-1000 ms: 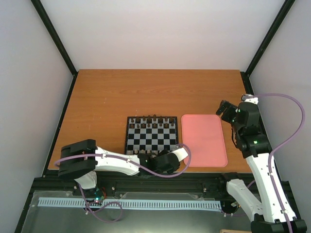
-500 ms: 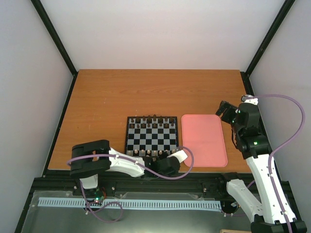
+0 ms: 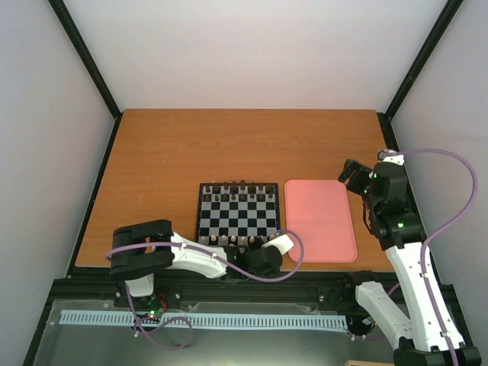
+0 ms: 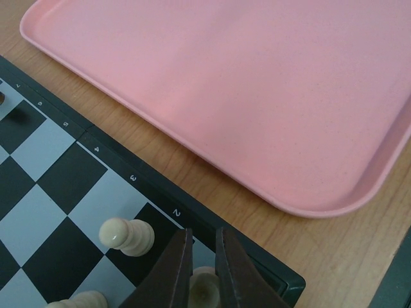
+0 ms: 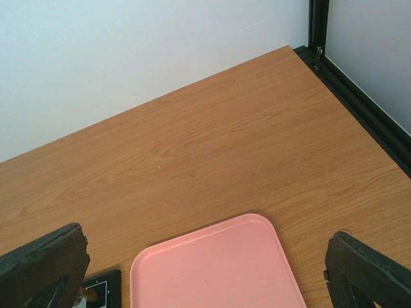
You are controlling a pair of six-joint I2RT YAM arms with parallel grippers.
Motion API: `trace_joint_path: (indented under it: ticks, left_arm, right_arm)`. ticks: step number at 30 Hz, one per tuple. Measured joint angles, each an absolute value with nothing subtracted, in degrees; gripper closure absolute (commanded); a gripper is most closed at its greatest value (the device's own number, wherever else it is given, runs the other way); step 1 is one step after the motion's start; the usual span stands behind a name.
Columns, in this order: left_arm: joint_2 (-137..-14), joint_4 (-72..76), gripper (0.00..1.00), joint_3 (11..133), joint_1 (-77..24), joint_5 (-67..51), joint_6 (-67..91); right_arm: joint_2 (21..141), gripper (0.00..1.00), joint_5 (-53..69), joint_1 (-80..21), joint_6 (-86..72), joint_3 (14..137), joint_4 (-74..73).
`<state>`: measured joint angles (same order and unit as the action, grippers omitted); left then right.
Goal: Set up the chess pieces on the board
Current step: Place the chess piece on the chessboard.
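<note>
The board (image 3: 239,213) lies at the table's middle, dark pieces along its far rows and cream chess pieces (image 3: 231,239) along its near edge. My left gripper (image 3: 268,255) hangs low over the board's near right corner. In the left wrist view its jaws (image 4: 204,239) are shut on a cream chess piece (image 4: 204,292) that stands on the corner square of the board (image 4: 96,138). A cream pawn (image 4: 127,235) stands one square further in. My right gripper (image 3: 352,172) is open and holds nothing, at the far right corner of the tray; its fingers (image 5: 45,266) frame bare table and tray.
A pink tray (image 3: 320,219) lies right of the board with nothing on it, also seen as the pink tray (image 4: 257,90) and pink tray (image 5: 215,269). Black frame posts (image 3: 396,99) and white walls bound the table. A black rail runs along the near edge.
The left arm's elbow has swung right and towards the near edge, and the gripper has dropped slightly onto the board's near right corner. It has held still for the last half second. The right arm is unmoved.
</note>
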<state>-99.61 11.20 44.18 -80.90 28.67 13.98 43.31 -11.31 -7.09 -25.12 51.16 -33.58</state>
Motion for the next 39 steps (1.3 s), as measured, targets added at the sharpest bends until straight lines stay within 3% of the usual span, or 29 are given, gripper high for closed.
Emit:
trace_joint_path:
  ticks: [30, 39]
  left_arm:
    - [-100.9, 12.3, 0.97, 44.0, -81.0, 30.7, 14.9]
    - [-100.7, 12.0, 0.89, 43.9, -81.0, 30.8, 15.2]
  right_arm:
    - [42.7, 0.0, -10.7, -7.1, -25.1, 50.9, -33.6]
    - [42.0, 0.0, -10.7, -7.1, -25.1, 50.8, -33.6]
